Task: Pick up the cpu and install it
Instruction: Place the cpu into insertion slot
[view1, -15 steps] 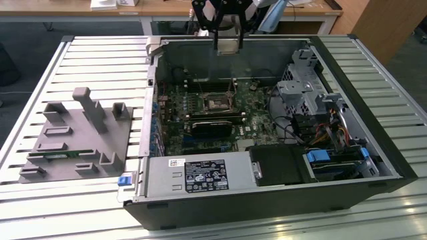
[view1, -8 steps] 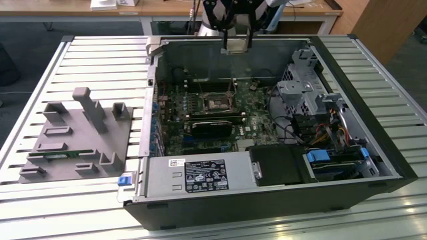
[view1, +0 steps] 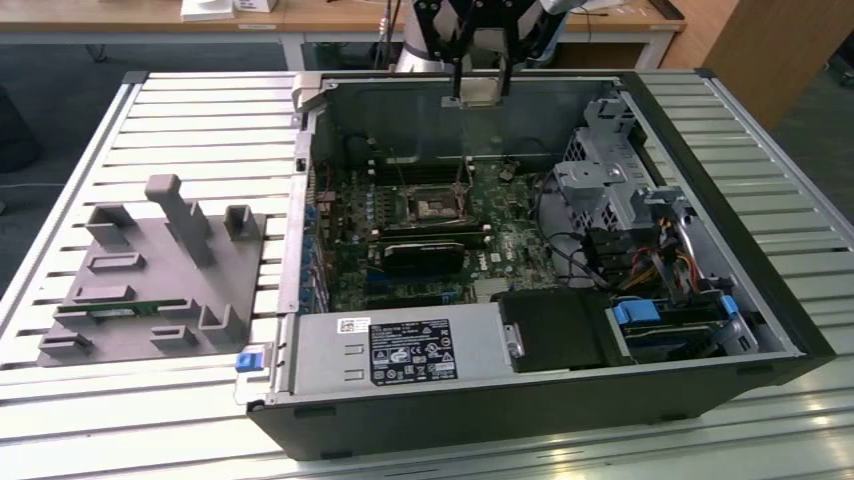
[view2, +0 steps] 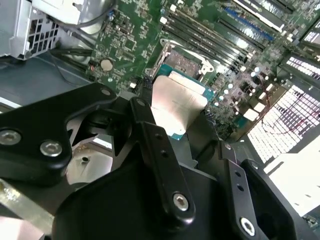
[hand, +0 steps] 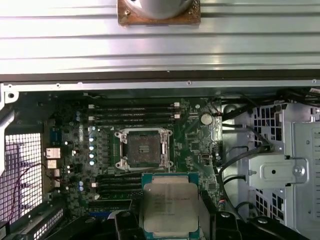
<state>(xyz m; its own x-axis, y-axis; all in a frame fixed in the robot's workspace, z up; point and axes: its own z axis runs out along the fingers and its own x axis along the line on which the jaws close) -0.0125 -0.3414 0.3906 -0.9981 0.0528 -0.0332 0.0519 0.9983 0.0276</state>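
From where I stand, the arm (view1: 430, 18) runs off the exterior view's top edge. In the second wrist view the black gripper (view2: 175, 120) covers the near part of the cpu (view2: 177, 100) it clasps, and the cpu hides part of the socket (view2: 182, 62). In the first wrist view 1 edge of the cpu is cut off, as are the gripper's 2 fingers (hand: 126, 222).

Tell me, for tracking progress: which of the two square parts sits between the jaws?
The silver-topped cpu, held at its edges; the metal-framed socket on the motherboard lies apart, empty.
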